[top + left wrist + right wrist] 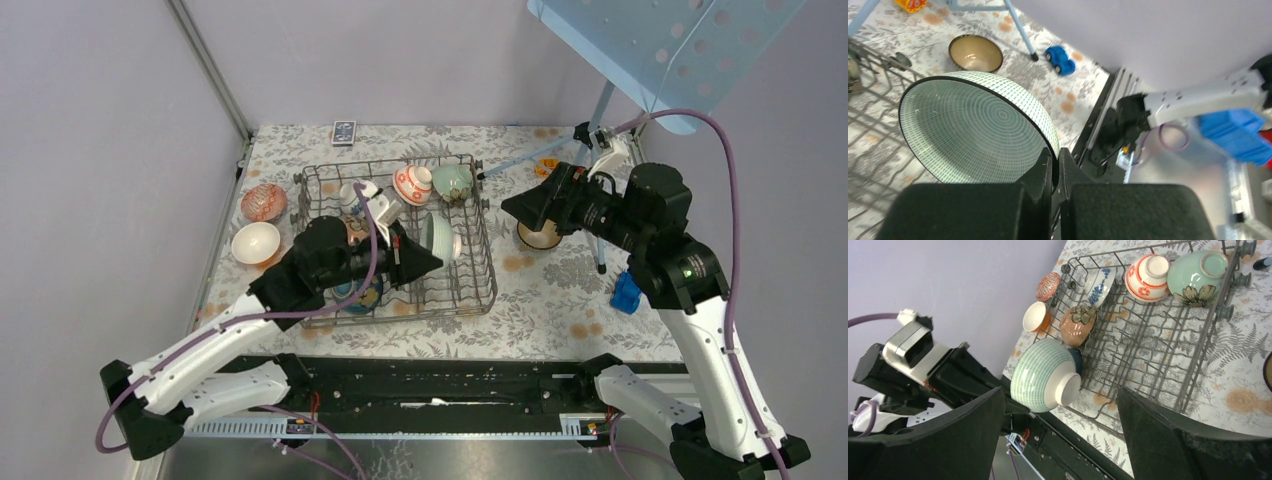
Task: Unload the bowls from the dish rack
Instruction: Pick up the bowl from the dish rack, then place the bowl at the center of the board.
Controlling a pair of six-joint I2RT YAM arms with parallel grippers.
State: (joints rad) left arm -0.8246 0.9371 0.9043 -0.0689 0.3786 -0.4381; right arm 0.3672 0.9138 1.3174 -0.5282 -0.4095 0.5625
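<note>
The grey wire dish rack [489,262] stands mid-table; it also shows in the right wrist view [1201,349]. My left gripper [428,262] is shut on the rim of a green striped bowl [441,238], held on its side over the rack's right part. In the left wrist view the fingers [1047,165] pinch that bowl's [973,130] rim. The rack holds a red-and-white bowl [412,184], a green flowered bowl [452,181], a white-blue bowl [357,194], a brown bowl [1077,324] and a dark blue bowl [360,296]. My right gripper [516,206] is open and empty, right of the rack.
A tan bowl [540,237] sits on the table under my right gripper. A red patterned bowl [264,203] and a white bowl [255,242] sit left of the rack. A blue toy car [625,293] and a blue stand's legs [598,240] are at the right.
</note>
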